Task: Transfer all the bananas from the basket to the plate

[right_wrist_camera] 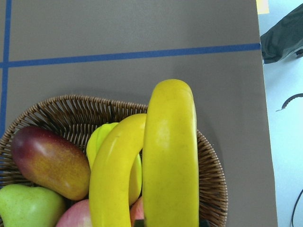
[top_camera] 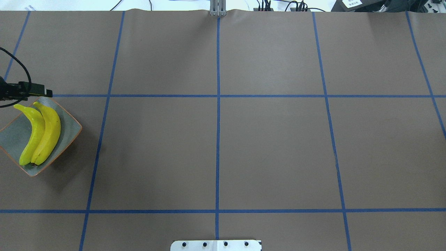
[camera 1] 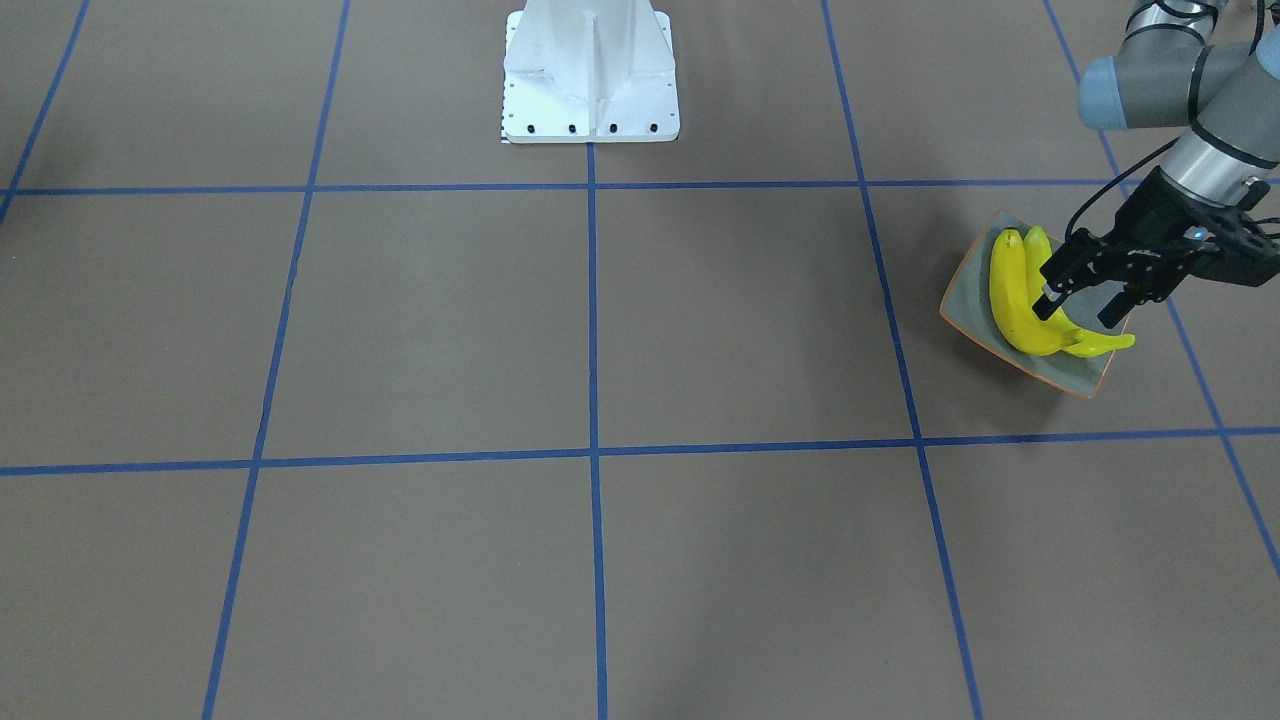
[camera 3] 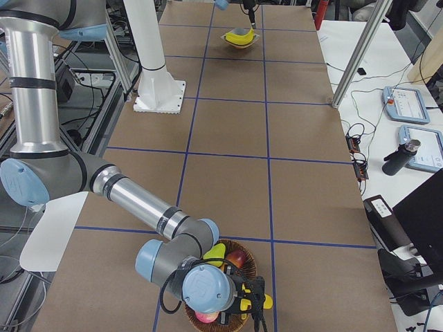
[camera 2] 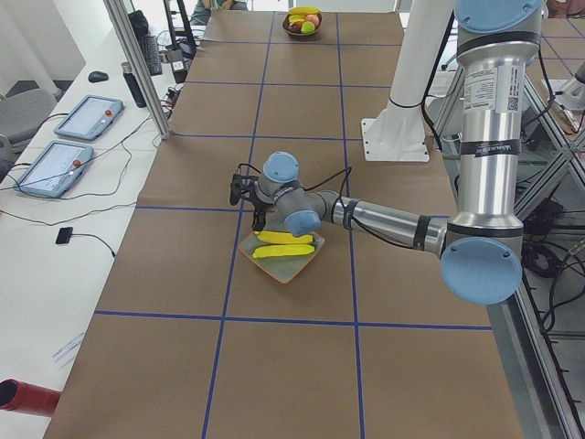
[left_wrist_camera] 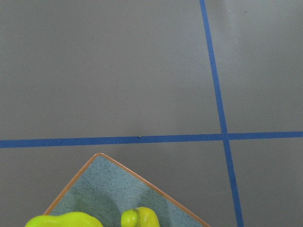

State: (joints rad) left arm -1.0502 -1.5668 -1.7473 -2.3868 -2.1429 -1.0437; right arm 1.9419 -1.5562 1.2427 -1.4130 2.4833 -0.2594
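Two bananas (top_camera: 41,134) fill the plate's middle; the sides lie bare. The left gripper (camera 1: 1080,312), jaws apart, hangs above their far ends. In the basket (right_wrist_camera: 61,105), a mango (right_wrist_camera: 49,161) and a pear (right_wrist_camera: 26,208) crowd the remaining bananas (right_wrist_camera: 170,156).

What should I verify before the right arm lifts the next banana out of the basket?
1. Left tool open and empty: ok.
2. Two bananas resting on the plate: ok.
3. Bare plate surface beside them for more fruit: ok, likely enough.
4. Drop zone free: not ok, the left tool hangs right over the plate.
5. Basket emptied of bananas: not ok, at least two basket bananas lie in it.
6. Right tool gripping a banana: ok, its fingers hold one.
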